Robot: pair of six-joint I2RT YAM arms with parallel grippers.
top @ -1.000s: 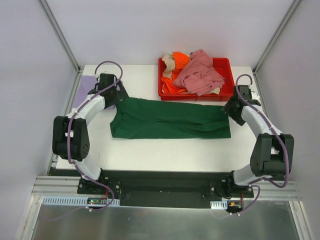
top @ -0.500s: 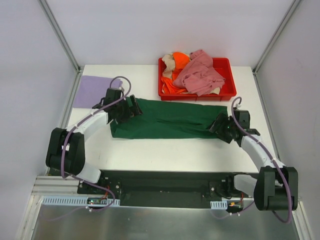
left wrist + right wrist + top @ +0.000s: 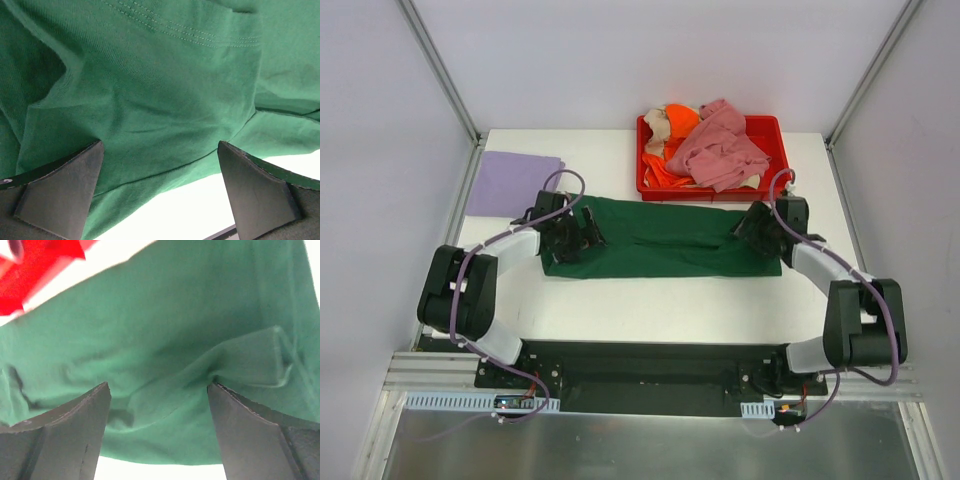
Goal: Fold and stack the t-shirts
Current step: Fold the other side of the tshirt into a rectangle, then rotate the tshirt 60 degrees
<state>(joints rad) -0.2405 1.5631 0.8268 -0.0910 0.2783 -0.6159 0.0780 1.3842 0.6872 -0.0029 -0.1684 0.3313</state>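
Lavender t-shirt (image 3: 515, 183) lies flat at the far left of the table (image 3: 650, 300). Beside it, the left gripper (image 3: 588, 232) sits over the left end of the dark green t-shirt (image 3: 665, 240), which is stretched across the middle. Its fingers are spread wide, gripping nothing. The right gripper (image 3: 745, 228) has shifted from the shirt's near right corner toward the red tray (image 3: 782, 150). It is also spread wide, over bunched green cloth. Pink (image 3: 720, 150), orange (image 3: 678, 120) and beige (image 3: 658, 128) shirts are heaped in the tray.

Spread t-shirt (image 3: 665, 240) centre, heaped tray (image 3: 781, 145) behind it, folded t-shirt (image 3: 510, 183) far left.
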